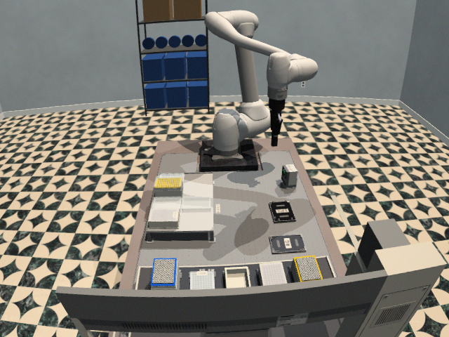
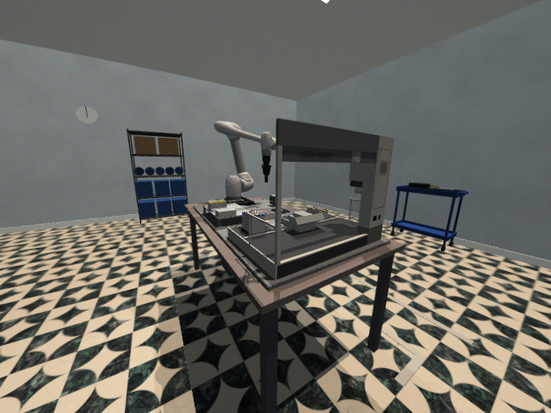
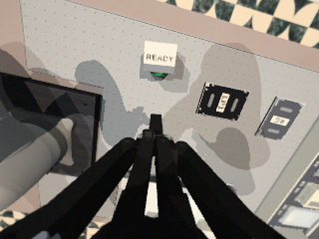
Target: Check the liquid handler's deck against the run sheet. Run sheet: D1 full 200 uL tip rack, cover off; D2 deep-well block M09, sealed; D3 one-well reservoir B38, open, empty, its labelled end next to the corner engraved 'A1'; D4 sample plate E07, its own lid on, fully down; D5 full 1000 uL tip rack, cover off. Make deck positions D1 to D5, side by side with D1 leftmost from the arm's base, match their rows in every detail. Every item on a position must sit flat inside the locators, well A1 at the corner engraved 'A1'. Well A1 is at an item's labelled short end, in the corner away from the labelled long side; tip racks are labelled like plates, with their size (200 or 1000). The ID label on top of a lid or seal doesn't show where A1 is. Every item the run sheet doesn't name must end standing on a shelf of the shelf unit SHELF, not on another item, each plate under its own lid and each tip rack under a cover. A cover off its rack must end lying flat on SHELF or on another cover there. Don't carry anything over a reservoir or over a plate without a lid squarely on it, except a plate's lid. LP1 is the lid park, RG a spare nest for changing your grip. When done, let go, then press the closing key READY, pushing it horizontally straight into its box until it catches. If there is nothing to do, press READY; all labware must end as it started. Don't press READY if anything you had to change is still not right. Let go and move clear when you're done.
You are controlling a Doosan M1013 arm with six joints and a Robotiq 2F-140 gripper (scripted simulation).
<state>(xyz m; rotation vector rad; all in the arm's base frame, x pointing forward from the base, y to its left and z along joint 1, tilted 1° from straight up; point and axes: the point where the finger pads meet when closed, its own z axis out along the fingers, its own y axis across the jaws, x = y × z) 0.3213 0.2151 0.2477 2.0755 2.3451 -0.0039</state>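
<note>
My gripper is shut and empty, pointing down above the table's far right, beside the arm's base. In the wrist view its closed fingertips hang short of the white READY box, which shows a green light on its side; the box also shows in the top view. Along the near edge, the deck row holds a yellow-framed tip rack, a covered white plate, an open empty reservoir, a clear-topped plate and a blue-framed tip rack.
The low shelf unit stands on the table's left with a yellow tip rack and a covered item. The black lid park and the spare nest RG lie on the right. The handler's gantry spans the deck.
</note>
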